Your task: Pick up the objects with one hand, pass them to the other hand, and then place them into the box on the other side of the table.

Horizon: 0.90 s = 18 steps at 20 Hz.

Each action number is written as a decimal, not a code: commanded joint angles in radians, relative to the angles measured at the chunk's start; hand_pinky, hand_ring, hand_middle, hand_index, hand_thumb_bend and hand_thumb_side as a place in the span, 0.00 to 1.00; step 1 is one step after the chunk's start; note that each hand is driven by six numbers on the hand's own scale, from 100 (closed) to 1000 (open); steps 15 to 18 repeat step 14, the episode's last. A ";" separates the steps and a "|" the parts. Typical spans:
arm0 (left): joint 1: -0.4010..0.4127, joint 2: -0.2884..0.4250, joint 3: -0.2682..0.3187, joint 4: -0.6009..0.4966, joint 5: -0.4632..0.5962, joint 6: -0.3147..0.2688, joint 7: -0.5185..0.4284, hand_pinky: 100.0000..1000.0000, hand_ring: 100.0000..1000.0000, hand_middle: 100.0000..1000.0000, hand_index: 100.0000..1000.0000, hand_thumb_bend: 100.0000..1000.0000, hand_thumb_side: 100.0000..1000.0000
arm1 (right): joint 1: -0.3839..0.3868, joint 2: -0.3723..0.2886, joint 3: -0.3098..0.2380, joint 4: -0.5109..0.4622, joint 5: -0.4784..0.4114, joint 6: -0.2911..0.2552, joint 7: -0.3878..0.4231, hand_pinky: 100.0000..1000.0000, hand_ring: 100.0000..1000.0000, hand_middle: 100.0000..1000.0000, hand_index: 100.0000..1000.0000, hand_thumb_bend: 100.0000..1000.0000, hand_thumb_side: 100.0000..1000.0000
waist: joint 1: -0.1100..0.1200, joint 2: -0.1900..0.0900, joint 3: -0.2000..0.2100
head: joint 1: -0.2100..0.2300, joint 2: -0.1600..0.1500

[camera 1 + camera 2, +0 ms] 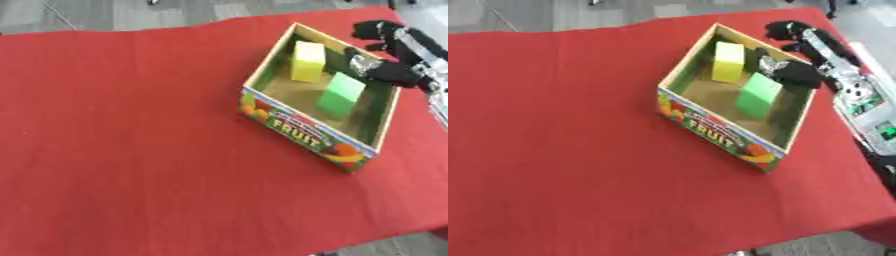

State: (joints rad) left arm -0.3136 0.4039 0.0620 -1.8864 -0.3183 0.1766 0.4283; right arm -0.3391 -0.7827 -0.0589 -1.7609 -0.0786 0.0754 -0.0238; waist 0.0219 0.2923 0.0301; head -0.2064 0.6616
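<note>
A shallow cardboard box (308,134) sits on the red cloth (131,130) toward the table's right side, set askew; its front wall carries printed fruit and the word FRUIT. Inside lie two blocks: a yellow block (307,61) near the far corner and a green block (340,95) just beside it, nearer the middle, leaning toward the right wall. The right hand (791,71) hangs over the box's far right rim, close to the green block; its fingers look spread, though I cannot tell whether it touches anything.
</note>
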 commanded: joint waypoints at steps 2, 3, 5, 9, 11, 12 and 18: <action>0.002 0.017 0.026 -0.004 0.043 0.000 0.020 0.66 0.65 0.61 0.80 0.48 0.46 | 0.040 0.003 -0.063 -0.159 -0.122 -0.029 -0.124 0.84 0.86 0.72 0.81 0.00 0.33 | 0.000 -0.031 0.000 | 0.032 -0.016; 0.003 0.015 0.029 -0.001 0.057 -0.001 0.023 0.66 0.65 0.61 0.80 0.48 0.47 | 0.057 0.009 -0.072 -0.187 -0.146 -0.038 -0.144 0.84 0.86 0.72 0.81 0.00 0.34 | 0.001 -0.033 0.000 | 0.036 -0.016; 0.008 0.013 0.036 0.004 0.084 -0.003 0.030 0.66 0.65 0.61 0.80 0.47 0.47 | 0.089 0.027 -0.087 -0.226 -0.182 -0.061 -0.170 0.84 0.85 0.71 0.81 0.00 0.35 | 0.004 -0.039 0.002 | 0.042 -0.012; 0.016 0.008 0.045 0.016 0.146 -0.005 0.040 0.66 0.65 0.60 0.80 0.44 0.48 | 0.131 0.066 -0.103 -0.238 -0.205 -0.126 -0.186 0.83 0.85 0.70 0.80 0.00 0.31 | 0.007 -0.049 0.004 | 0.056 0.004; 0.021 0.006 0.049 0.021 0.177 -0.006 0.041 0.65 0.64 0.60 0.80 0.44 0.49 | 0.149 0.090 -0.108 -0.239 -0.206 -0.149 -0.194 0.83 0.84 0.69 0.80 0.00 0.29 | 0.007 -0.053 0.005 | 0.066 0.012; 0.023 0.006 0.051 0.025 0.194 -0.007 0.042 0.65 0.64 0.60 0.80 0.43 0.50 | 0.158 0.101 -0.109 -0.239 -0.207 -0.151 -0.202 0.82 0.83 0.68 0.79 0.00 0.26 | 0.006 -0.056 0.005 | 0.068 0.015; 0.027 0.004 0.054 0.032 0.229 -0.010 0.045 0.65 0.64 0.60 0.81 0.43 0.51 | 0.177 0.120 -0.108 -0.239 -0.206 -0.139 -0.213 0.82 0.83 0.69 0.80 0.00 0.25 | 0.004 -0.061 0.006 | 0.071 0.020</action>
